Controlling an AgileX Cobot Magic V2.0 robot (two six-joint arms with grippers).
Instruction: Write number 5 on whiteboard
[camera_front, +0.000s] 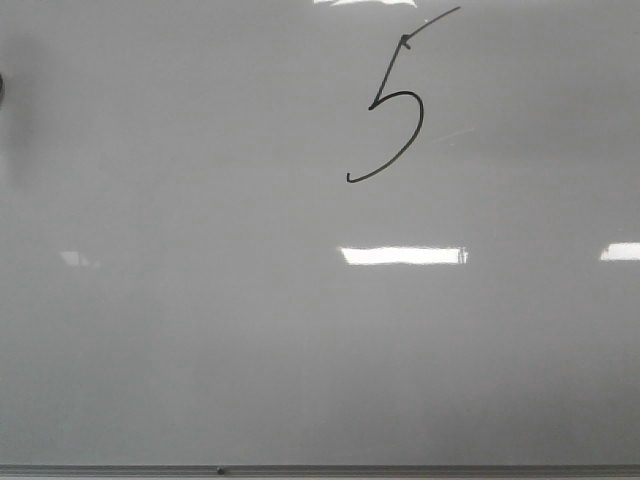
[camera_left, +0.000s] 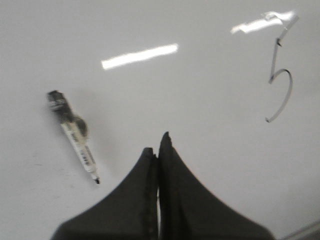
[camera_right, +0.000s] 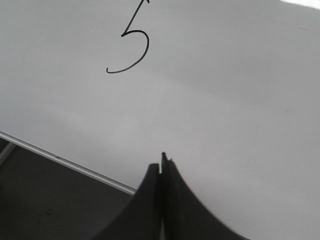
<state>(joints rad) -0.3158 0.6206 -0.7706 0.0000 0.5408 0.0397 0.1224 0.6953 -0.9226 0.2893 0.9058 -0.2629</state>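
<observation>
Nearest in left wrist view: left gripper (camera_left: 158, 150), black fingers pressed together at bottom centre, tips touching, nothing betw. them. Just past it, to the left in frame, a marker (camera_left: 74, 134) lies flat on the whiteboard (camera_left: 200, 150), clear barrel w/ printed label, dark cap end toward upper left, fine tip pointing lower right; apart from the fingers, not held. Farther off, upper right of that frame, the number 5 (camera_left: 280, 85) in thin black line, slightly blurred, its top stroke running into a bright reflection. Right wrist view: right gripper (camera_right: 161, 167) likewise closed at bottom centre, fingers flush, empty. Beyond it the board's thin grey metal edge (camera_right: 65, 162) runs diagonally across lower left, dark surface below it; the 5 sits upper left of frame, well apart from the fingers. Front view: no arm or gripper visible; board fills the frame, grey edge along the bottom, the 5 in upper centre-right, slanted, long top stroke sweeping up to the right, open curved belly. White light reflections below it, mid-right. Dark shape at far left edge, can't tell what.
</observation>
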